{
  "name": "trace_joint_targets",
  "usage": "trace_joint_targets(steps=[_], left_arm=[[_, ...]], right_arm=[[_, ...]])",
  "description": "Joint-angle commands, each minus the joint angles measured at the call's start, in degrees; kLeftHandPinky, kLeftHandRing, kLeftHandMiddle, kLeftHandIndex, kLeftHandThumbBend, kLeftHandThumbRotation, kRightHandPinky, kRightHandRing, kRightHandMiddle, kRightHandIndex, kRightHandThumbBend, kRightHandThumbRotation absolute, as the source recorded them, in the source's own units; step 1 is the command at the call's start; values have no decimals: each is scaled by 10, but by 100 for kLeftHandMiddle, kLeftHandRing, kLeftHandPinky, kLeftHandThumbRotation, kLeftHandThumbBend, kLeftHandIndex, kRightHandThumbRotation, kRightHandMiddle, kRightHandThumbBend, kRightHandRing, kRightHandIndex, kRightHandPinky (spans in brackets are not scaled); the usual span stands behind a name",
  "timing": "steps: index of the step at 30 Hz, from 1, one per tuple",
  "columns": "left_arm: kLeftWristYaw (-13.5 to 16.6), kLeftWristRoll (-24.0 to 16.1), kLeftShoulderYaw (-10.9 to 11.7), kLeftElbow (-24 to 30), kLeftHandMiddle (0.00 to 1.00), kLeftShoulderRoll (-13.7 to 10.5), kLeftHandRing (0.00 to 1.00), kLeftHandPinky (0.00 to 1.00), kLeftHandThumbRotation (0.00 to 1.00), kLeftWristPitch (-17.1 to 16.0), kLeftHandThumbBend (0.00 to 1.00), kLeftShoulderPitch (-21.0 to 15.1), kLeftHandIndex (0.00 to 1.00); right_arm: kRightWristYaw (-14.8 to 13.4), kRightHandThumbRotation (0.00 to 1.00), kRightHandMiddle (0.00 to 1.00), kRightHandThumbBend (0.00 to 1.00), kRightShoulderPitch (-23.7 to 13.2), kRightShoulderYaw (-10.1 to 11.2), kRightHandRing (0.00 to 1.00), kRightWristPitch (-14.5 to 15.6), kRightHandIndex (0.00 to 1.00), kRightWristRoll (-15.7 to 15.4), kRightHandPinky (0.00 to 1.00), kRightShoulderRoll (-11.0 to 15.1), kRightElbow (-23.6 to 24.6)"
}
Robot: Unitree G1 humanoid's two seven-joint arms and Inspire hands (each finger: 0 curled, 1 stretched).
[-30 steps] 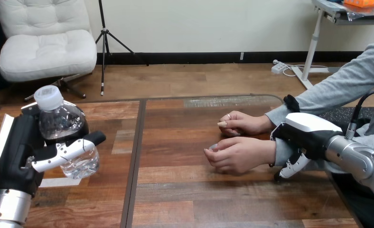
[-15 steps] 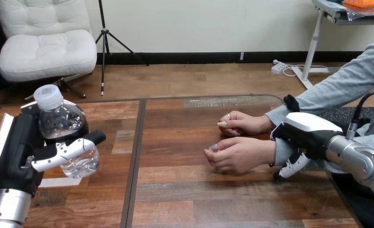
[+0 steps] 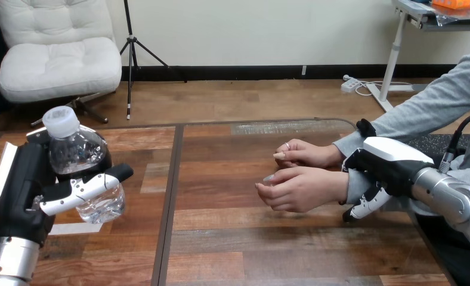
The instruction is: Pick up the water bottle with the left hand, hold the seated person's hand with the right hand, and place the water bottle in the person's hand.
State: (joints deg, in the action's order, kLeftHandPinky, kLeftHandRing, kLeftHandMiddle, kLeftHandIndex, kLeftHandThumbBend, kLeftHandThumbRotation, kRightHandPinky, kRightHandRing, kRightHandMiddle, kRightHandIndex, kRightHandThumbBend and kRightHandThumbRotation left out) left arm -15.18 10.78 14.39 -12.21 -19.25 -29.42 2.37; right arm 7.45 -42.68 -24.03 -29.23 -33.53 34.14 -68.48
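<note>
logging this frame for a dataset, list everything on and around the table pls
water bottle: one, clear with a white cap, upright in the left hand above the table's left end
table: one, brown wood planks with a dark seam, across the view
white strip: one, white, flat on the table below the bottle
person's far hand: one, grey sleeve, right of the table's middle
person's near hand: one, grey sleeve, just in front of the far hand, fingers curled
left hand: one, black and white, fingers and thumb round the bottle
right hand: one, black with a white shell, over the near hand's wrist, fingers curled under the sleeve
</note>
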Motion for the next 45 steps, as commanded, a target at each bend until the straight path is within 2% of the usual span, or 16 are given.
trace_joint_targets(steps=[1, 18, 45], left_arm=[[3, 4, 5, 29, 38, 1, 34, 27, 0, -15, 64, -27, 39], [5, 4, 6, 33, 38, 2, 34, 27, 0, -10, 64, -24, 39], [6, 2, 5, 33, 38, 3, 34, 28, 0, -11, 63, -24, 39]], right_arm=[[-10, 0, 39, 82, -20, 19, 33, -5, 42, 16, 28, -1, 32], [-20, 0, 31, 78, -15, 22, 24, -10, 35, 18, 19, -1, 36], [-25, 0, 31, 75, -12, 25, 24, -17, 35, 19, 19, 0, 38]])
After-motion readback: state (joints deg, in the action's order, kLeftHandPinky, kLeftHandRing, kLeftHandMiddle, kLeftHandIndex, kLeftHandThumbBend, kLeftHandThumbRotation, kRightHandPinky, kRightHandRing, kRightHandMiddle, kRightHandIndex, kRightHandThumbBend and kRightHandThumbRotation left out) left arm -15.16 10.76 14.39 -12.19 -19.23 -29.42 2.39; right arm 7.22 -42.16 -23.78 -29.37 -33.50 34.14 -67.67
